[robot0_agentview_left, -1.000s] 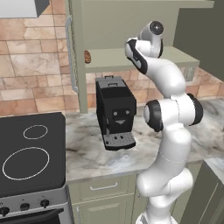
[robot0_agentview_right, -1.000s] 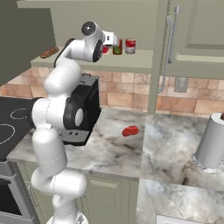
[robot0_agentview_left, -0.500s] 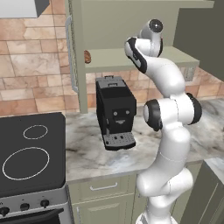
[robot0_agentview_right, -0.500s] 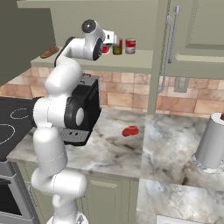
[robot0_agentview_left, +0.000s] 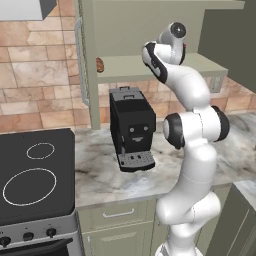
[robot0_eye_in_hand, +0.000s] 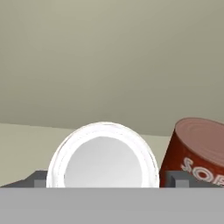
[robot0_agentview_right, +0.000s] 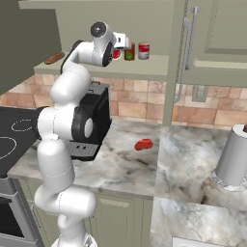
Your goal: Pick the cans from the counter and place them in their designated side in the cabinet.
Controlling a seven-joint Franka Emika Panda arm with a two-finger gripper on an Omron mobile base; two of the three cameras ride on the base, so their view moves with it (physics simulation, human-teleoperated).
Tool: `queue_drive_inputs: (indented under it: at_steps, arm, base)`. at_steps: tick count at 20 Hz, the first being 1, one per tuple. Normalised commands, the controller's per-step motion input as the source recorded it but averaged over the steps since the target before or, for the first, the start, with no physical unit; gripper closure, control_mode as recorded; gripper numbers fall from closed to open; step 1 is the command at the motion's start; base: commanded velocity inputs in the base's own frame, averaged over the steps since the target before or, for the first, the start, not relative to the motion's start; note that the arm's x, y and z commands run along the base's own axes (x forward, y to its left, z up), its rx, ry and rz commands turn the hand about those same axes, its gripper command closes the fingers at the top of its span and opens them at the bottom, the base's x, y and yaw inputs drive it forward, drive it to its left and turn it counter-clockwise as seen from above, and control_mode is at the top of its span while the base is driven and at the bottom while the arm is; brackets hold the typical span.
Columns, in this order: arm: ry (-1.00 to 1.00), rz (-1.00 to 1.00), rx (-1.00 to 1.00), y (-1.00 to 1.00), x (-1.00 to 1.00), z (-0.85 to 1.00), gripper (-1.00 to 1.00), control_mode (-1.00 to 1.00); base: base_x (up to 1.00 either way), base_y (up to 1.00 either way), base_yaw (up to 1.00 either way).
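- The arm rises tall from the base, elbow bent, wrist level with the cabinet (robot0_agentview_right: 202, 43) shelf (robot0_agentview_right: 144, 72).
- The gripper (robot0_agentview_right: 120, 48) reaches over the shelf; its fingers (robot0_eye_in_hand: 39, 178) flank a white-topped can (robot0_eye_in_hand: 103, 155), at 6 o'clock in the hand view. I cannot tell whether they clamp it.
- A red can (robot0_eye_in_hand: 197, 151) stands just beside it at 4 o'clock.
- In the right base view three cans (robot0_agentview_right: 136, 51) sit mid-shelf.
- Shelf room lies open toward the back wall.
- A red lump (robot0_agentview_right: 143, 144) lies on the counter (robot0_agentview_right: 183, 159).
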Motion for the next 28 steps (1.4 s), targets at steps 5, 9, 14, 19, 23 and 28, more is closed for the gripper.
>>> queue_drive_inputs:
  at_steps: [5, 9, 14, 19, 23, 28]
  arm:
    - [-0.06, 0.03, 0.00, 0.00, 0.26, 0.00, -1.00, -1.00]
    - [-0.07, 0.03, 0.00, 0.00, 0.29, 0.00, -1.00, -1.00]
    - [-0.10, 0.04, 0.00, 0.00, 0.11, 0.00, -1.00, -1.00]
    - [-0.15, 0.05, 0.00, 0.00, -0.01, 0.09, -1.00, -1.00]
    - [-0.16, 0.05, 0.00, 0.00, -0.05, 0.12, -1.00, -1.00]
    - [-0.13, 0.05, 0.00, 0.00, -0.21, 0.06, -1.00, -1.00]
  base:
    - [0.00, 0.00, 0.00]
    - [0.00, 0.00, 0.00]
    - [0.00, 0.00, 0.00]
    - [0.00, 0.00, 0.00]
    - [0.00, 0.00, 0.00]
    - [0.00, 0.00, 0.00]
